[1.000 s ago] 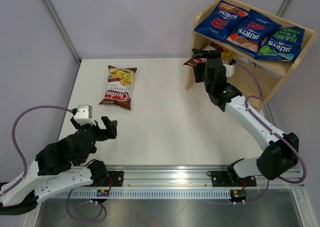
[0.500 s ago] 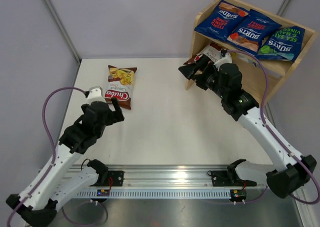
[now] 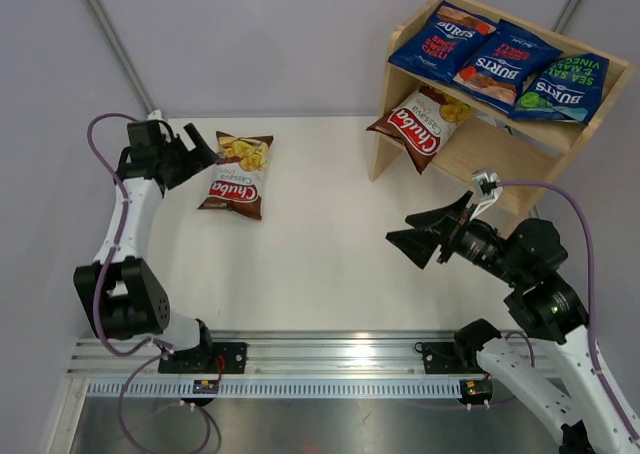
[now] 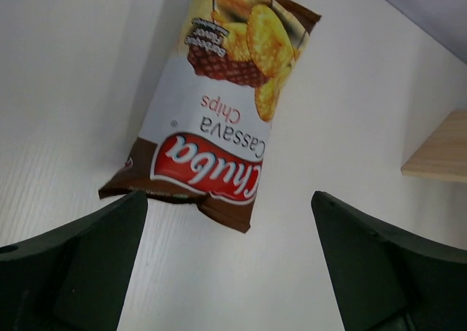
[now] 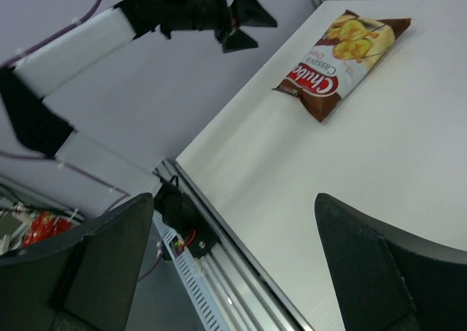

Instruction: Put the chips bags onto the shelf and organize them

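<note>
The wooden shelf (image 3: 560,134) stands at the back right. Three dark blue Burts bags (image 3: 500,62) lie along its top tier. A brown-and-white Chuba bag (image 3: 422,122) leans on the lower tier, sticking out at the left side. A second Chuba bag (image 3: 238,174) (image 4: 219,119) (image 5: 343,50) lies flat on the table at the back left. My left gripper (image 3: 197,154) (image 4: 230,262) hovers open just left of that bag, nothing between its fingers. My right gripper (image 3: 425,234) (image 5: 237,265) is open and empty above the table's right middle, pointing left.
The white table (image 3: 320,234) ends at a metal rail (image 3: 340,359) along the near edge. Grey walls close in the left and back. The left arm's purple cable (image 3: 100,139) loops near the left wall.
My right gripper left the Chuba bag on the lower tier and pulled back toward the near right. The left arm swung far out to the back left, beside the table's bag.
</note>
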Controlling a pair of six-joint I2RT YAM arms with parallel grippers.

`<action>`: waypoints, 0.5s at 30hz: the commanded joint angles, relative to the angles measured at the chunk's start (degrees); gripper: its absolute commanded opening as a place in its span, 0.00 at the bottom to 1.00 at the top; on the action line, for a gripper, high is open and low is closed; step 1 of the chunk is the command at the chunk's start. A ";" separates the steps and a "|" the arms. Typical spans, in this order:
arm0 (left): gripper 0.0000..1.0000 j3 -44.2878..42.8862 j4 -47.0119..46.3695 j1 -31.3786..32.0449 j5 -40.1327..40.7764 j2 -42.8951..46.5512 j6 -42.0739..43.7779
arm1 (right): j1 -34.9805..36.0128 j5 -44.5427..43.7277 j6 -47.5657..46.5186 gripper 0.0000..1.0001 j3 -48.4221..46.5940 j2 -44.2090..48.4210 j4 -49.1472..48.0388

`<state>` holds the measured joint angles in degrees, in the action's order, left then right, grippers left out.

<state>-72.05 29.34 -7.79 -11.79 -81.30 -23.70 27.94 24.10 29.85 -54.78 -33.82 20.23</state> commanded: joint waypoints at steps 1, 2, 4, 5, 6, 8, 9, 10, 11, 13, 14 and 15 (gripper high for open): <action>0.99 -4.14 -6.73 -6.70 -13.94 -8.14 -1.25 | 0.01 9.46 -1.63 1.00 3.27 5.95 1.30; 0.99 -5.98 -7.62 -8.28 -18.05 -10.52 -1.34 | -0.08 11.65 -1.98 0.99 3.98 7.27 1.48; 0.99 -10.28 -3.80 -8.64 -19.58 -17.18 1.89 | -0.08 12.12 -3.73 0.99 4.60 10.96 4.19; 0.99 -14.30 -2.55 -8.64 -19.76 -19.06 3.65 | -0.08 11.42 -3.92 0.99 4.77 12.10 4.90; 0.99 -16.08 -1.14 -8.56 -20.46 -20.90 6.10 | 0.00 11.06 -3.74 1.00 5.56 13.94 5.34; 0.99 -19.08 1.24 -8.73 -23.08 -25.48 7.96 | 0.00 12.46 -3.04 0.99 6.70 15.45 4.74; 0.99 -20.05 1.33 -8.91 -24.14 -26.97 9.19 | 0.01 13.42 -2.60 1.00 8.10 16.24 3.34; 0.99 -20.75 2.03 -8.91 -26.07 -29.07 9.81 | -0.08 14.91 -1.99 0.99 8.64 16.33 2.54; 0.99 -21.28 2.12 -8.91 -27.39 -30.40 10.34 | -0.08 15.62 -1.81 0.99 9.69 16.33 2.01; 0.99 -22.51 1.42 -8.91 -31.25 -32.16 11.14 | 0.01 18.16 -0.67 0.99 10.83 15.37 0.43; 0.99 -23.21 1.85 -8.82 -32.23 -34.17 11.48 | -0.08 19.14 -0.23 0.99 11.80 14.84 -0.18; 0.99 -23.92 2.03 -8.82 -31.46 -34.89 11.57 | -0.08 20.36 0.30 0.99 12.24 13.71 -1.58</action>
<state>-92.25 30.63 -16.69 -36.32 -113.91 -15.09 27.94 38.76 28.62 -44.18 -17.72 22.70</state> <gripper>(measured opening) 0.988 0.993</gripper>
